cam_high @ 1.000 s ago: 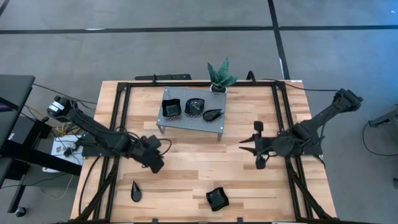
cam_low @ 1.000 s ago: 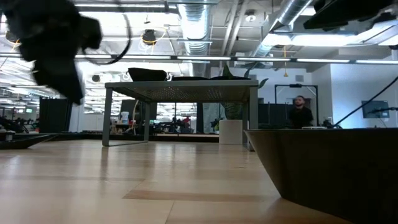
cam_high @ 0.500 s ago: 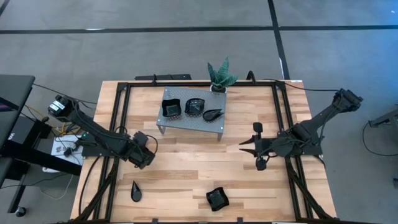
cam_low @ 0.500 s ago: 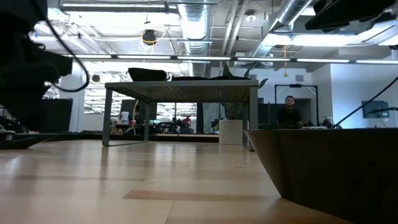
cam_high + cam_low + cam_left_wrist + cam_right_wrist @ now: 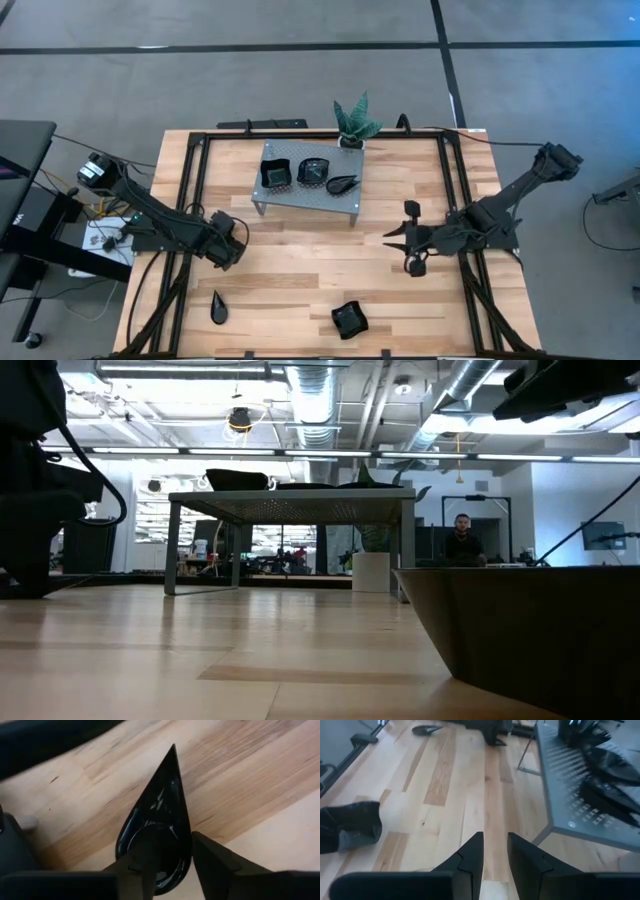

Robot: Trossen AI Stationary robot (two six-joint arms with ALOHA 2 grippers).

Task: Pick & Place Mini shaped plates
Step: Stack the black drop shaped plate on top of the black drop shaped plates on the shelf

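Note:
A black teardrop plate [image 5: 218, 306] lies flat on the wooden table near its front left. In the left wrist view the teardrop plate [image 5: 162, 815] shows between and beyond my fingers. My left gripper [image 5: 230, 252] hangs open above and just behind it, pointing steeply down, touching nothing. A black square plate [image 5: 349, 319] rests on the table at the front middle. Three more black plates [image 5: 308, 173] sit on a grey perforated stand [image 5: 300, 195]. My right gripper [image 5: 405, 240] hovers right of the middle, its fingers [image 5: 470, 855] a narrow gap apart with nothing between them.
A green potted plant [image 5: 355, 122] stands behind the stand at the table's far edge. Black rails [image 5: 190, 180] run along the table's left and right sides. Bare wood lies between the two arms. In the low view the square plate [image 5: 530, 630] looms close at the right.
My left gripper has moved toward the table's left edge and down, tipping over until it points steeply down over the teardrop plate. The plates have stayed where they were.

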